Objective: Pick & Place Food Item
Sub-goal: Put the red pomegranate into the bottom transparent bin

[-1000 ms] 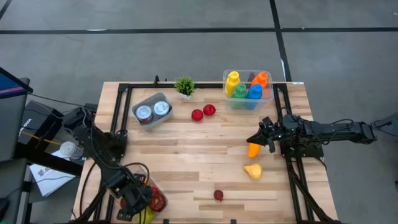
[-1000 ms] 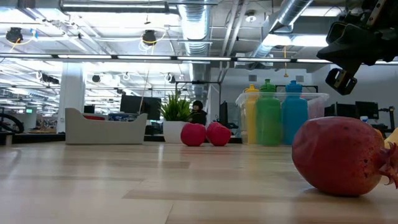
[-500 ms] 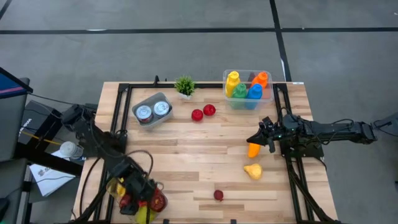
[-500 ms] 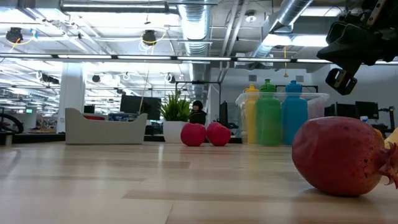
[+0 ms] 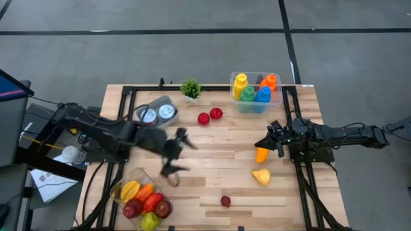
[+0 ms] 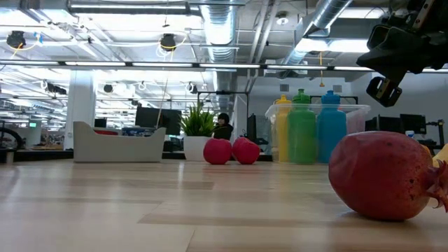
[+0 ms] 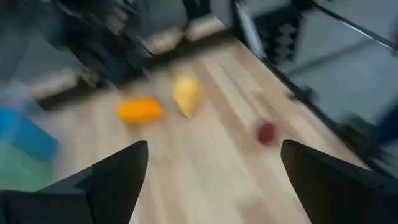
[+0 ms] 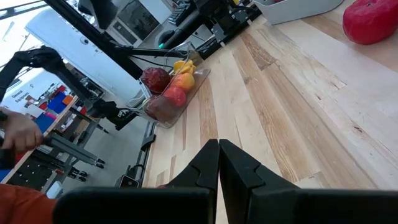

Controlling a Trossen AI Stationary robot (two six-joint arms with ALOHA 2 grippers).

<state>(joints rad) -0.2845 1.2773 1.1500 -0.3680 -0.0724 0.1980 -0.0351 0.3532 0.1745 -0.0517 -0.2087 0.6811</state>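
My left gripper [image 5: 178,154] hovers open above the middle of the table, blurred, with nothing between its fingers [image 7: 214,180]. A clear tub [image 5: 123,182] at the near left corner holds several fruits [image 5: 144,199]. A small dark red fruit [image 5: 225,201] lies on the wood near the front edge, and it fills the right of the low view [image 6: 381,175]. A yellow fruit [image 5: 261,176] and an orange food item [image 5: 261,154] lie at the right. My right gripper [image 5: 271,142] waits shut just beyond the orange item [image 7: 140,110].
At the back stand a bin of coloured bottles [image 5: 255,92], a small plant [image 5: 191,88], two red fruits [image 5: 210,115] and a tub with two cans [image 5: 157,114]. Black frame rails [image 5: 302,186] run along both table sides. A person's hand [image 8: 13,132] shows beyond the table.
My left gripper has risen from over the fruit tub at the near left corner and swung fast toward the table's middle, turning as it went. The tub and its fruits now lie uncovered.
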